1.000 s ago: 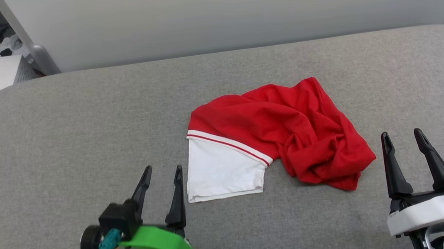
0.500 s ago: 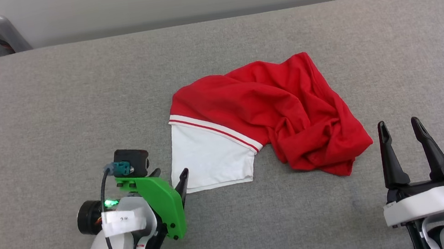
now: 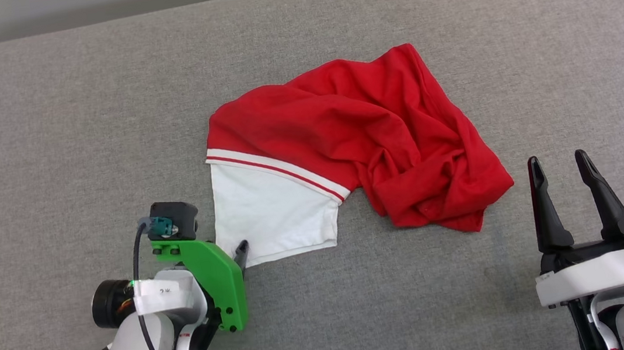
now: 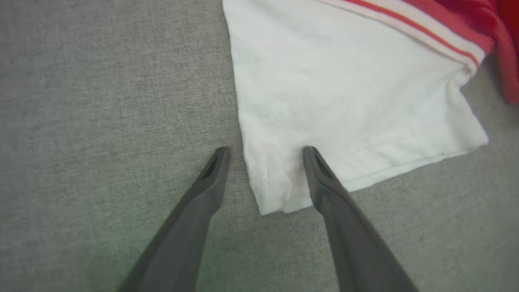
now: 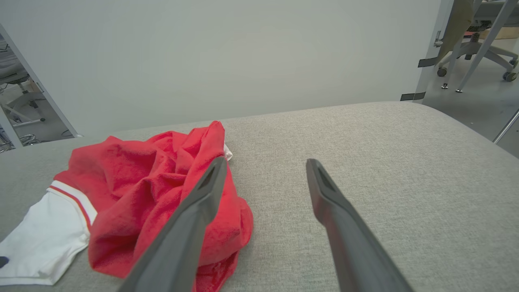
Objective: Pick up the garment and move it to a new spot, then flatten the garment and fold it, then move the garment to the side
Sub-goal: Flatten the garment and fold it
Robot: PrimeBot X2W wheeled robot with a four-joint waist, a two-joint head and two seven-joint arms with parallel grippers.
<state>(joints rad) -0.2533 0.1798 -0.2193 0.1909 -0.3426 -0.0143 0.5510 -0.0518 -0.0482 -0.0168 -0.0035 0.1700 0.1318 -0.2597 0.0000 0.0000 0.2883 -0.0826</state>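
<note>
left hand (image 4: 265, 149): two dark fingers spread wide, nothing pinched; aimed down at the grey counter (image 3: 49, 140), at the near corner of the white sleeve (image 4: 344, 93).
fingers of left hand: one finger (image 4: 211, 178) over bare counter, just beside the side edge of the sleeve; other finger (image 4: 324, 182) over the stitched hem; corner of the sleeve between the two. Touching the cloth or only above it: cannot tell.
garment (image 3: 366, 133): red T-shirt, lying crumpled on the counter, ahead of both hands and between them.
red body: bunched in many folds, thickest part close to the right hand, on its left side; smoother part further ahead of the left hand.
white sleeve: lying flat, directly ahead of the left hand, hem toward the fingertips.
striped trim (image 3: 276, 170): white band with a thin red line, at the join of sleeve and red body, beyond the sleeve as seen from the left hand.
right hand (image 3: 556, 159): fingers spread wide, empty; pointing forward over the counter, near the edge of the red bunch but apart from it; bare counter ahead of it and to its right.
wall (image 5: 223, 52): pale, plain, behind the far edge of the counter, far ahead of the right hand.
chair legs with wheels (image 5: 474, 52): on the floor, far ahead and to the right of the right hand.
</note>
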